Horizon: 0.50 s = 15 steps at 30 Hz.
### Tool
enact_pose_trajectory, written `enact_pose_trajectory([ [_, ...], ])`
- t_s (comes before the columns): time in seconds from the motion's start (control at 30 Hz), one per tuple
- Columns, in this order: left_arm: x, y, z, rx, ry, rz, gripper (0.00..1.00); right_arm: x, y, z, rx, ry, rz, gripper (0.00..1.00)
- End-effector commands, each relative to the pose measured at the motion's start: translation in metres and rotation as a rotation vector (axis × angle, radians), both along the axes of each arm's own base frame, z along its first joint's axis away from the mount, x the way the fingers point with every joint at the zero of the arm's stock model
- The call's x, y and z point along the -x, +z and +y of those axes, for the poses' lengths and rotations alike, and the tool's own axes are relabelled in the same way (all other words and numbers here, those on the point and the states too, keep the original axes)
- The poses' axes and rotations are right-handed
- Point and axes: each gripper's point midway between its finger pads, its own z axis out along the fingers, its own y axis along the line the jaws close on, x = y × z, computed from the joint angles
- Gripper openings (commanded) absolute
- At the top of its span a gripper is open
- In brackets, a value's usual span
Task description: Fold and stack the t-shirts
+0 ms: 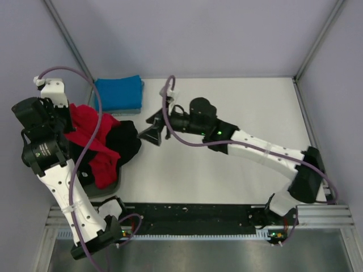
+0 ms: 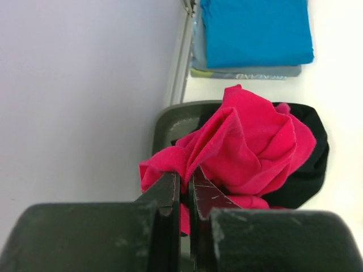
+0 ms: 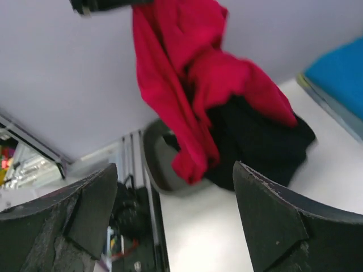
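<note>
Red t-shirt [image 2: 249, 141]: hangs bunched above tub [image 2: 176, 122], clamped in my left end effector [image 2: 182, 184]. Right end effector [image 1: 152, 135]: jaws apart, near black t-shirt [image 1: 126, 141]. Rec.: grab loose red hem only, w/o black.

Bright, even overhead light, soft shadows; my right fingers [image 3: 278, 226] loom blurred at five o'clock (red shirt [image 3: 170, 68] slightly smeared, too).
</note>
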Motion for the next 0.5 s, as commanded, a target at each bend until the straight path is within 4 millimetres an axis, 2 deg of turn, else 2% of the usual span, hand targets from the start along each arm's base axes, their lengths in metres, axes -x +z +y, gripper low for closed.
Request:
enact_pose_trajectory([
  [0.0, 0.002, 0.014, -0.014, 0.061, -0.013, -0.085, 0.00, 0.015, 0.053, 0.074, -0.236, 0.185, -0.052, 0.78],
  [0.1, 0.005, 0.013, -0.020, 0.103, -0.011, -0.094, 0.00, 0.006, 0.053, 0.110, -0.304, 0.205, 0.001, 0.72],
  [0.2, 0.008, 0.013, -0.029, 0.128, -0.042, -0.112, 0.00, 0.004, 0.055, 0.144, -0.330, 0.253, 0.038, 0.72],
  [0.27, 0.009, 0.010, -0.039, 0.137, -0.093, -0.108, 0.00, -0.006, 0.045, 0.164, -0.314, 0.220, 0.073, 0.72],
  [0.3, 0.010, 0.010, -0.044, 0.136, -0.116, -0.106, 0.00, -0.013, 0.039, 0.169, -0.306, 0.192, 0.097, 0.73],
  [0.37, 0.010, 0.007, -0.050, 0.124, -0.163, -0.099, 0.00, -0.017, 0.041, 0.170, -0.303, 0.173, 0.078, 0.76],
  [0.43, 0.010, 0.004, -0.057, 0.114, -0.219, -0.087, 0.00, -0.017, 0.045, 0.163, -0.260, 0.163, 0.014, 0.79],
  [0.47, 0.008, 0.001, -0.062, 0.112, -0.257, -0.076, 0.00, -0.018, 0.041, 0.159, -0.228, 0.150, -0.018, 0.79],
])
